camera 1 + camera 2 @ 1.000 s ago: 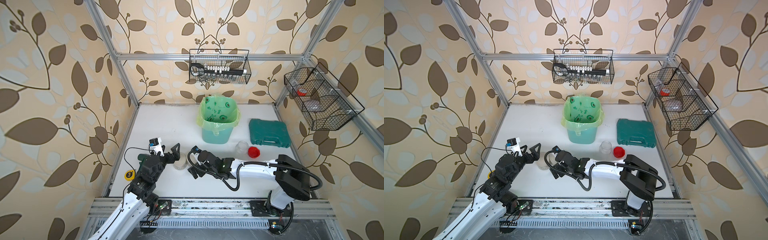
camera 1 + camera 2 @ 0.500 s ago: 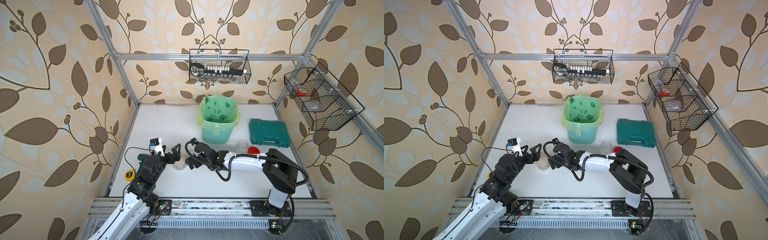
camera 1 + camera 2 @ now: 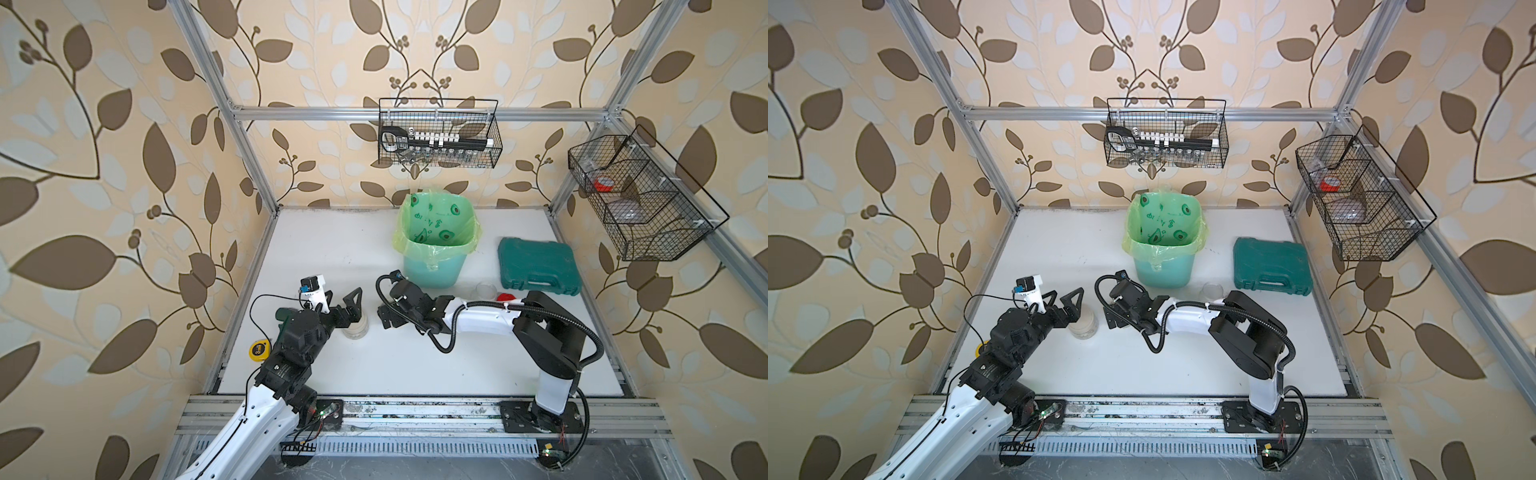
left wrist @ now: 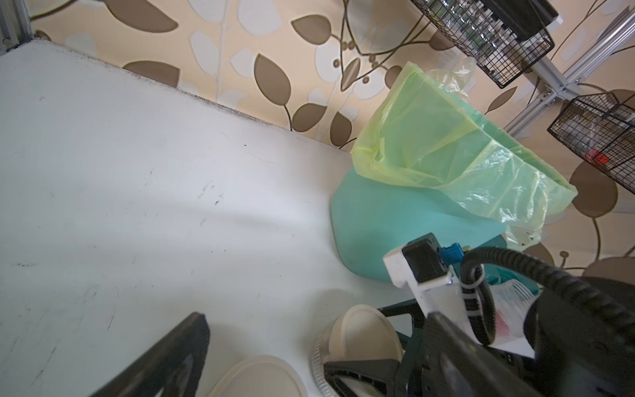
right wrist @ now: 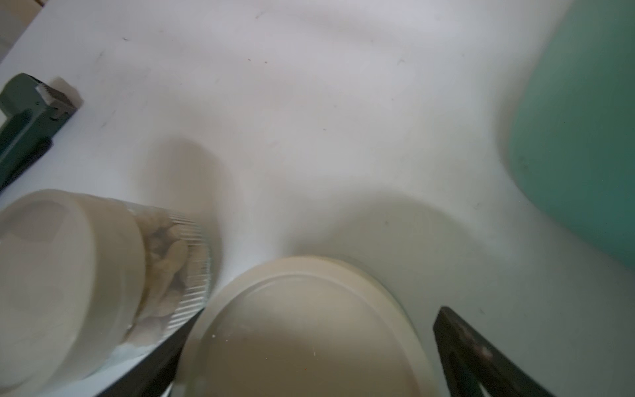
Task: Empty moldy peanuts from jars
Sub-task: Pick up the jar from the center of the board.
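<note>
Your right gripper (image 5: 323,311) is spread wide, a finger either side of the first squat jar (image 5: 309,343). Its flat beige lid sits in the gap, with a sliver of table showing at one finger, so nothing is clamped. Pressed up near the other finger is the second squat jar (image 5: 103,275), lid on, and there are the moldy peanuts (image 5: 165,268), pale against its ribbed glass.

Across to your left gripper (image 3: 343,296): jaws fully apart as well, holding nothing. It sits left of centre in the lower half of both top views, with that second jar just below its fingers in the frame. The two grippers face each other, near but apart.

Going outward, the mint-green bin (image 3: 432,266) with its green bag stands upright mid-frame, just up and right of the right gripper. Right of the bin's foot is the third jar (image 3: 484,287), clear and open-mouthed, with a red lid (image 3: 504,296) just beside it on the white table (image 3: 332,232). Further right a teal case (image 3: 538,266) lies flat. A yellow tape measure (image 3: 258,348) sits at the table's left edge.
</note>
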Controlling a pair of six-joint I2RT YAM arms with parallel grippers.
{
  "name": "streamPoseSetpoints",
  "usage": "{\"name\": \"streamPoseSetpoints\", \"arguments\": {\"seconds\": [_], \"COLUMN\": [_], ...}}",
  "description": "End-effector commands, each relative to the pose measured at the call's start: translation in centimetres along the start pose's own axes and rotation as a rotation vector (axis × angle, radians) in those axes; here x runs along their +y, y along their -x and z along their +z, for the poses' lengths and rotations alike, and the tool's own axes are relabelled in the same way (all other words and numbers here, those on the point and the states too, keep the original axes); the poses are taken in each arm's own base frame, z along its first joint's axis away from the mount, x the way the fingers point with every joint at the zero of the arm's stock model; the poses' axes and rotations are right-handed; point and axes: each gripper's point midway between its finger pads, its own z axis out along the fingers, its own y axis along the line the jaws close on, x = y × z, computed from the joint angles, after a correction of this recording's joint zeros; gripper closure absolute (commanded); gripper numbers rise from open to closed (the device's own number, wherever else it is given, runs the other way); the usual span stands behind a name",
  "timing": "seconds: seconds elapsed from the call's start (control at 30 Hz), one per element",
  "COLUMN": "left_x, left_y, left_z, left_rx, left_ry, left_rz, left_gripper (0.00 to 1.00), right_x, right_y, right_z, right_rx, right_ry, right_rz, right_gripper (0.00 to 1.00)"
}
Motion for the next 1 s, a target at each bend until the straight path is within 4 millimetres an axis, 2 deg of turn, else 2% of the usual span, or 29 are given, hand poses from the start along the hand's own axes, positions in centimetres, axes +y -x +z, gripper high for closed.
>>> {"name": "streamPoseSetpoints", "arguments": {"seconds": [0.0, 0.13, 0.37, 0.47, 0.6, 0.87, 0.97], "left_x": [-0.4, -0.5, -0.6, -0.6, -0.8, -0.9, -1.0], "left_y": [0.8, 0.7, 0.6, 0.6, 0.5, 0.5, 0.5], "left_z": [0.0, 0.1, 0.3, 0.3, 0.3, 0.3, 0.3], "left_rx": [-0.021, -0.017, -0.009, -0.010, -0.005, -0.004, -0.004], "left_ry": [-0.015, -0.023, -0.028, -0.031, -0.038, -0.045, -0.049], "left_rz": [-0.004, -0.005, -0.002, -0.001, 0.000, 0.002, 0.001], "left_gripper": [0.01, 0.01, 0.01, 0.01, 0.01, 0.01, 0.01], "right_x": [-1.4, -2.1, -1.7, -2.1, -2.2, -2.5, -2.6], "right_y": [-0.5, -0.3, 1.8, 2.1, 1.8, 0.0, 0.3], "right_z": [-1.3, -1.8, -1.0, -0.6, -0.3, -0.2, -0.5], "right_rx": [-0.011, -0.028, -0.037, -0.038, -0.030, 0.006, -0.007], "right_ry": [-0.037, -0.073, -0.111, -0.136, -0.135, -0.134, -0.136], "right_rz": [0.035, 0.033, 0.006, 0.004, 0.006, 0.014, 0.016], "right_gripper": [0.03, 0.01, 0.01, 0.01, 0.01, 0.01, 0.08]}}
